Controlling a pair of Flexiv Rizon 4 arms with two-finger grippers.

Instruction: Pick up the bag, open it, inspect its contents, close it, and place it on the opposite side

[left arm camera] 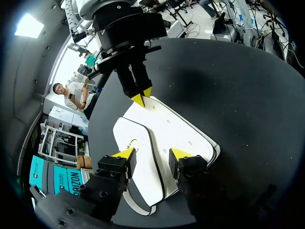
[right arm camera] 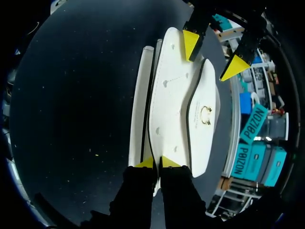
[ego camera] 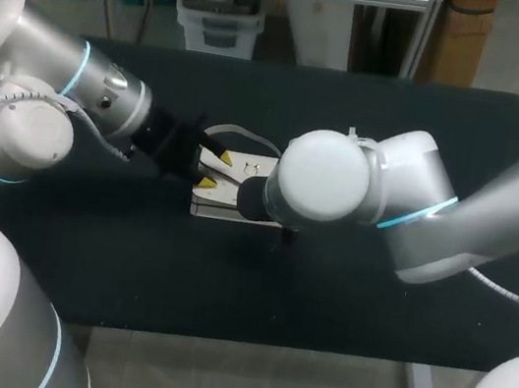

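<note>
A white bag with black edging lies mid-table, its flap down, with a gold clasp. My right gripper is shut on the rim at one end of the bag; in the left wrist view that gripper shows at the bag's far end. At the opposite end my left gripper stands open over the bag. One fingertip is above the flap, the other above the body, with the flap's black edge between them. In the head view the left gripper shows; the right one is hidden under its arm.
The black table spreads wide to the right and toward the front of the bag. A white strap loop lies just behind the bag. Both arms crowd the middle of the table.
</note>
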